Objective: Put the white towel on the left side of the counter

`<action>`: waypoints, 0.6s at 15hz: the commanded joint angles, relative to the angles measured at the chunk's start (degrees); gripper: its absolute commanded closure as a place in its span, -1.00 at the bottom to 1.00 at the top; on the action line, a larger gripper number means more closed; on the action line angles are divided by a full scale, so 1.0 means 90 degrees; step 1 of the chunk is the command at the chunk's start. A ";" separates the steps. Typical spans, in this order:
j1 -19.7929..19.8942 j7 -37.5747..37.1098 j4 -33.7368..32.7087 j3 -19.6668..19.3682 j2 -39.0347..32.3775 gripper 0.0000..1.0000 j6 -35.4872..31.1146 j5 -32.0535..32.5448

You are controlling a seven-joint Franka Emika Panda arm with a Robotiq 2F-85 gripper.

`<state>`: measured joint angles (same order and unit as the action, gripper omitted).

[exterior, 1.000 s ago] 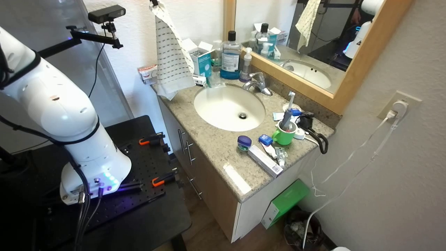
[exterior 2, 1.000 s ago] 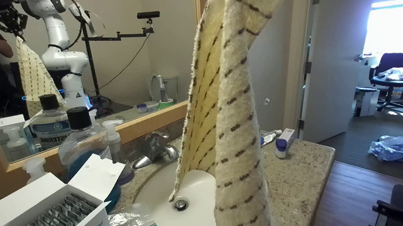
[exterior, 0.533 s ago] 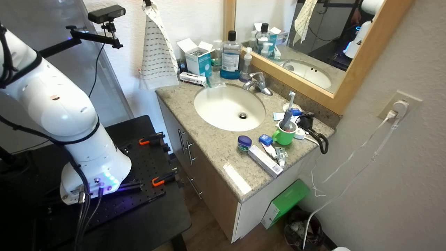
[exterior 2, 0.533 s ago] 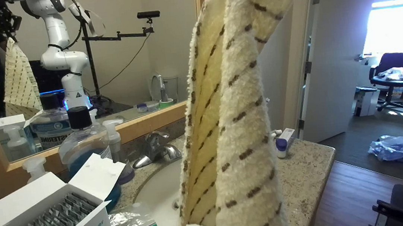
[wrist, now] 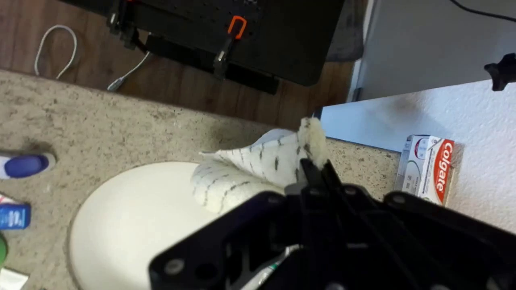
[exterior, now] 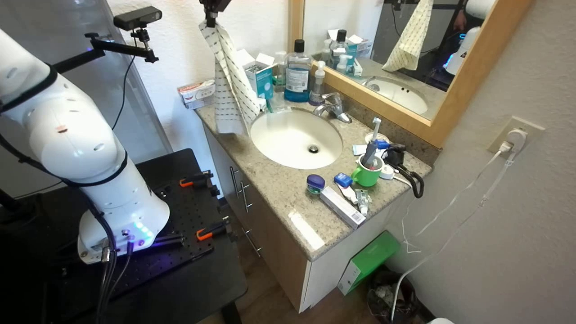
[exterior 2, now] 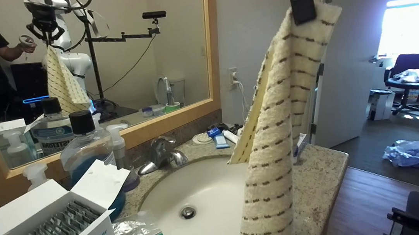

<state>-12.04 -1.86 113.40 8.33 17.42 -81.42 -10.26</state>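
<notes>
Black two-finger gripper (exterior: 211,21) pinching a hanging, dark-dashed white cloth towel (exterior 2: 271,150) near a beige stone counter's (exterior: 279,193) front edge.

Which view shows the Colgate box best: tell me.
The wrist view: the Colgate box is large, brand name legible, though the hand overlaps its lower edge. An exterior view shows it small, lettering unclear; elsewhere it cannot be seen.

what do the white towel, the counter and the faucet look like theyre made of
White towel: fabric, probably cotton terry, since it hangs in soft folds with a fuzzy pile.
Counter: smooth-looking, speckled beige surface; stone or a stone-look material, can't tell which.
Faucet: polished metal, likely chrome-plated, going by its bright reflections.
</notes>
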 commanded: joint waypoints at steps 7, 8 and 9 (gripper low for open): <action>0.0776 0.0166 0.0959 -0.0718 -0.0221 0.98 0.0100 -0.1263; 0.0795 0.0174 0.0975 -0.0716 -0.0247 0.98 0.0089 -0.1330; 0.0792 0.0206 0.0959 -0.0701 -0.0300 0.98 0.0073 -0.1405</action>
<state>-5.58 -0.30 121.74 1.64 14.91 -81.31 -20.39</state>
